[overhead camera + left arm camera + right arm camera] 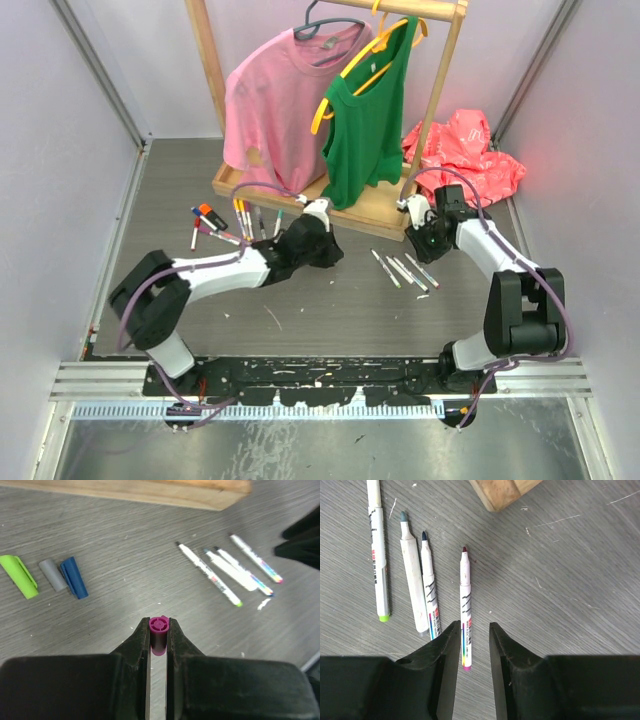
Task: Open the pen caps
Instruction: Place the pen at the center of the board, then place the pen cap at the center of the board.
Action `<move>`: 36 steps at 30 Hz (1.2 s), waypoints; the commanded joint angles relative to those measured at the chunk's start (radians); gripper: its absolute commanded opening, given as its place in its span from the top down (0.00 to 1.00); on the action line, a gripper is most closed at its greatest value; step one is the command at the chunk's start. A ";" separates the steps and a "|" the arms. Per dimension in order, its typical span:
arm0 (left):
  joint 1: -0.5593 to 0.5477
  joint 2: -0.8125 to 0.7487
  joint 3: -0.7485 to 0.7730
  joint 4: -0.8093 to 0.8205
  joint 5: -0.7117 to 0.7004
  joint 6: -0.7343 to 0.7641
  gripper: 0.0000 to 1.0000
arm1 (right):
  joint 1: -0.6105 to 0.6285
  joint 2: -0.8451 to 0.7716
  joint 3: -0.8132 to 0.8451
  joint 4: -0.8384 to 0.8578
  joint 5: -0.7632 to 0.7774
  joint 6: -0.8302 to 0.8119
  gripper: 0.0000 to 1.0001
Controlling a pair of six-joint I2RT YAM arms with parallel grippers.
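- In front of the wooden rack base [385, 208], right: four uncapped markers [408, 270] block the floor.
- Front left: capped markers [228, 222].
- Front, middle: three loose pen caps [52, 575], with bare tabletop [330, 300] around them.

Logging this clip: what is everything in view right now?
purple pen cap: 1, purple, in left hand
loose pen caps: 3, green, grey, blue, together on table
uncapped markers: 4, white barrels, table below right hand
other markers: several, coloured ends, table's left by wooden rack
pink shirt, green top: 1 each, hanging on rack
red crumpled item: 1, far right, beside rack
left hand: black, shut on the cap
right hand: black, jaws apart, empty
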 commanded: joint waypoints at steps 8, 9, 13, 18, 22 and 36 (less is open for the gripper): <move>-0.013 0.281 0.370 -0.397 -0.136 0.113 0.94 | -0.012 -0.168 -0.032 0.063 -0.049 0.000 0.65; -0.012 0.294 0.384 -0.404 -0.146 0.124 0.93 | -0.012 -0.177 -0.034 0.066 -0.051 -0.001 0.64; -0.012 0.352 0.443 -0.438 -0.189 0.162 0.91 | -0.012 -0.200 -0.040 0.071 -0.063 -0.007 0.64; -0.013 0.429 0.528 -0.489 -0.214 0.202 0.89 | -0.012 -0.210 -0.041 0.071 -0.075 -0.007 0.64; -0.013 0.461 0.571 -0.496 -0.235 0.217 0.86 | -0.012 -0.216 -0.043 0.072 -0.081 -0.010 0.65; -0.012 0.491 0.614 -0.517 -0.264 0.248 0.74 | -0.012 -0.231 -0.048 0.071 -0.095 -0.016 0.64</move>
